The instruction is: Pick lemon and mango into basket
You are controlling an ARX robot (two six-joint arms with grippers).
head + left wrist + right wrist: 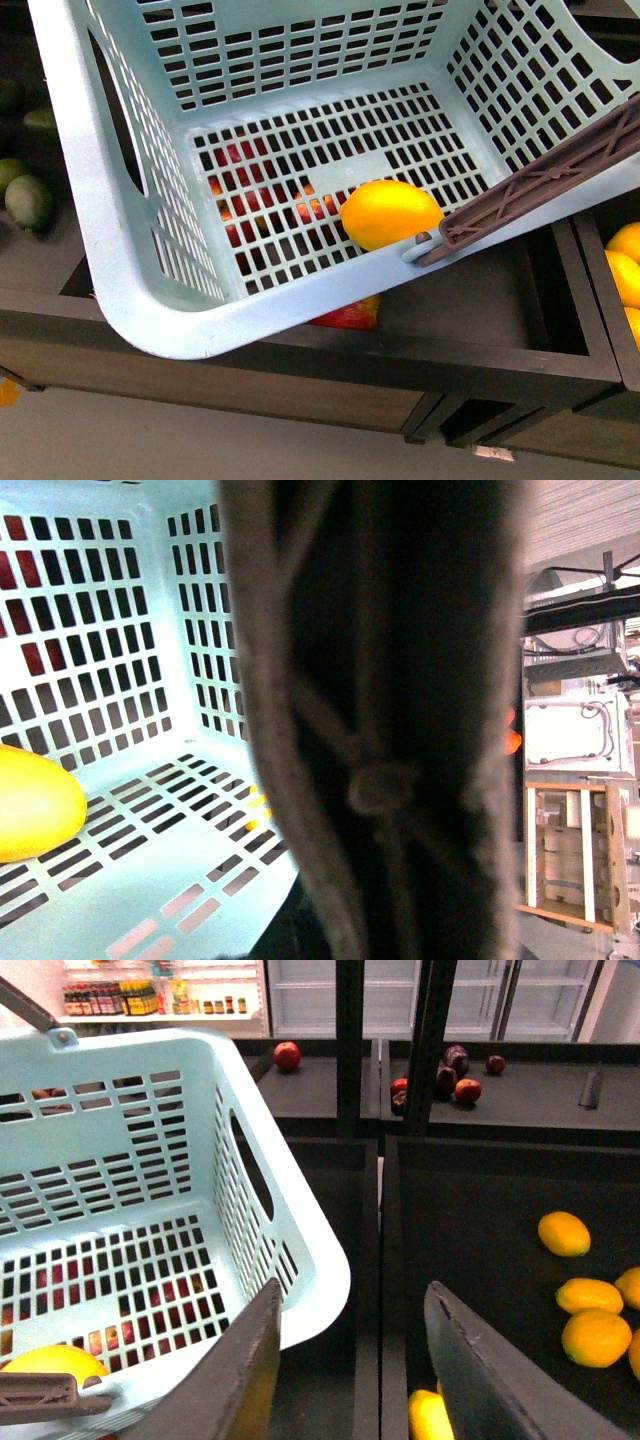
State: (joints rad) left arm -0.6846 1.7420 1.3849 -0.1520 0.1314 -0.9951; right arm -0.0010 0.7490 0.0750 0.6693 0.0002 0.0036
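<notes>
- Basket: pale aqua, slotted walls and floor. It fills most of the front view, tilted, with its near rim over the front edge of the dark display bins.
- Display bins: dark wood, split by dividers. One bin lies under the basket and another just to its right.
- Handle: brown, ribbed, crossing the basket's right-hand corner. In the left wrist view it sits right against the lens, blurred, and blocks the middle of the picture.
- Right end effector: fingers spread wide, nothing between them, over the bins beside the basket's outer wall.
- Left end effector: fingers not made out behind the handle; cannot tell whether it grips anything.
- Lemon: bright yellow, lying on the basket floor against the near wall, close to the handle's hinge.
- Yellow fruits: loose in the right-hand bin. Cannot tell which one is the mango.
- Red fruit: under the basket, seen through the floor slots and below the rim.
- Green fruits: far left, outside the basket.
</notes>
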